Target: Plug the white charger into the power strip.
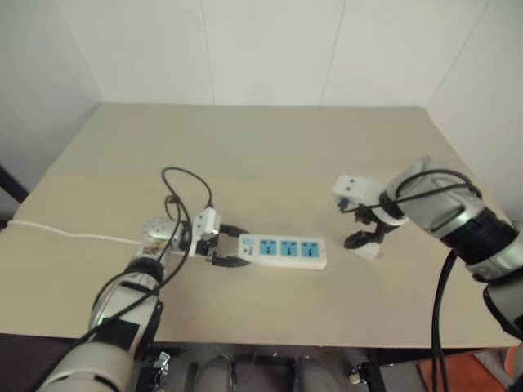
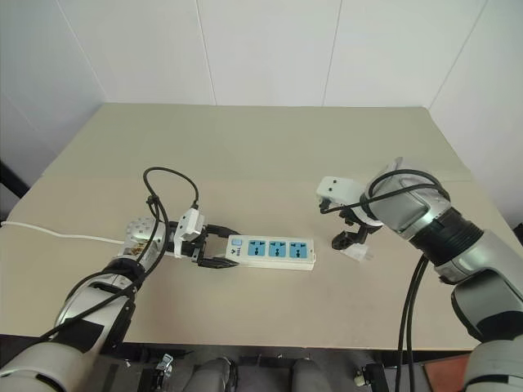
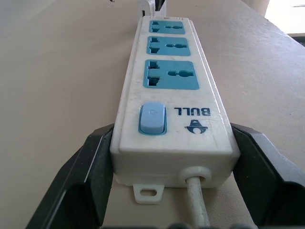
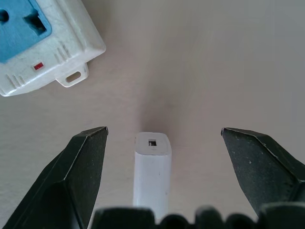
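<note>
The power strip (image 1: 282, 251) is a white bar with three blue outlet faces, lying flat on the beige table with its switch end toward my left arm. My left gripper (image 1: 225, 250) is shut on that switch end; in the left wrist view both black fingers (image 3: 90, 167) press the strip's (image 3: 171, 95) sides. The white charger (image 4: 151, 171) lies on the table just past the strip's far end. My right gripper (image 2: 347, 238) points down over the charger and is open, its fingers (image 4: 81, 176) standing on either side of it without touching.
The strip's thin white cord (image 1: 65, 233) runs left to the table edge. Bare table top (image 1: 245, 147) stretches behind the strip up to the white wall. The table's front edge lies close below both arms.
</note>
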Controlling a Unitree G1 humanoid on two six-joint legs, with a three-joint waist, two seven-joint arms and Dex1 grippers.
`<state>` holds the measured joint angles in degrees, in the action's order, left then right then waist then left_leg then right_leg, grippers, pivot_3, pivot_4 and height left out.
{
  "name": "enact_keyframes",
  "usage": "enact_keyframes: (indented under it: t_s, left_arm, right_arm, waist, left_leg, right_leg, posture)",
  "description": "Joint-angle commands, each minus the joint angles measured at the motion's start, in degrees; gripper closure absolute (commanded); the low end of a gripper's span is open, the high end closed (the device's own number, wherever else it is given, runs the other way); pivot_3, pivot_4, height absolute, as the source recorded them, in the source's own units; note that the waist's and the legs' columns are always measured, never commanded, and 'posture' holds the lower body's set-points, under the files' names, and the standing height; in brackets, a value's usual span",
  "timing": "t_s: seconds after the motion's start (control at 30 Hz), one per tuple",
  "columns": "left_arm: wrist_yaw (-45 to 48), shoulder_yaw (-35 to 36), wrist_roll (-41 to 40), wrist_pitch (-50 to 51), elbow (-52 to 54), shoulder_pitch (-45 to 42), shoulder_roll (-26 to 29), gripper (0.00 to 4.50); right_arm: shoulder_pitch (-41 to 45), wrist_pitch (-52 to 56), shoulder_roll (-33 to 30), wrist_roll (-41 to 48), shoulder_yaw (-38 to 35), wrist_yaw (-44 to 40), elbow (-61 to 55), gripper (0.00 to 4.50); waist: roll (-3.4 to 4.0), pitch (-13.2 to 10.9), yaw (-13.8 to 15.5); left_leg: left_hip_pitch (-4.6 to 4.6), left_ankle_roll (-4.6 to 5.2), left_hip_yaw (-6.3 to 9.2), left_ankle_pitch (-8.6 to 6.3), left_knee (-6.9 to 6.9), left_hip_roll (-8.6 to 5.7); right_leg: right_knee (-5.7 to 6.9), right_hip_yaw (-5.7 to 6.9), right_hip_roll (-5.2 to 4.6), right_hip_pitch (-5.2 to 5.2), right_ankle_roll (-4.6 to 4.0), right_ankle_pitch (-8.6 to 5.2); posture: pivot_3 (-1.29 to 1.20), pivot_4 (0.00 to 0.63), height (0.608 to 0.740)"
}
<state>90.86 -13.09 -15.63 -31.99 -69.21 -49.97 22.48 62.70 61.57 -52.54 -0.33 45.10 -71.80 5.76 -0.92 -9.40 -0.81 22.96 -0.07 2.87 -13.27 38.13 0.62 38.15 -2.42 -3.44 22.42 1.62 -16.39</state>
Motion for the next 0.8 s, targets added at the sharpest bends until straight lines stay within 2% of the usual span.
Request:
enact_keyframes:
  t_s: [0.03,0.67,0.77,0.8]
  left_arm:
    - [1.6,-5.0,2.9,0.4,-1.5,2.4,-0.6,1.24]
    - [1.6,-4.3,2.5,0.1,-1.8,2.7,-0.6,1.24]
    - [1.6,-4.2,2.5,0.0,-1.9,2.7,-0.5,1.24]
    - [1.6,-4.2,2.5,0.0,-1.8,2.7,-0.5,1.24]
  right_arm:
    - [0.2,-0.9,-0.2,-2.0,0.0,-1.3,-0.4,0.0]
    - [-2.4,-1.7,3.0,-5.9,0.0,-2.1,4.1,0.0]
    - [-2.6,-1.9,3.3,-6.3,0.1,-2.3,4.7,0.59]
    - [-2.7,-1.9,3.3,-6.4,0.2,-2.4,4.8,0.93]
  waist:
    - [0.0,0.0,0.0]
    - [0.03,0.0,0.0]
    - [0.03,0.0,0.0]
    - [0.03,0.0,0.0]
  left_leg:
    - [0.0,0.0,0.0,0.0,0.0,0.0]
    - [0.0,0.0,0.0,0.0,0.0,-0.02]
    - [-0.01,0.0,0.0,0.0,0.0,-0.02]
    - [-0.01,0.0,0.0,0.0,0.0,-0.02]
  right_leg:
    - [0.0,0.0,0.0,0.0,0.0,0.0]
    - [0.0,0.0,0.0,-0.01,0.0,0.0]
    - [0.0,0.0,0.0,-0.01,0.0,0.0]
    - [0.0,0.0,0.0,-0.01,0.0,0.0]
  posture:
    - [0.0,0.15,0.74]
    - [0.0,0.15,0.74]
    - [0.0,0.15,0.74]
    - [0.0,0.15,0.74]
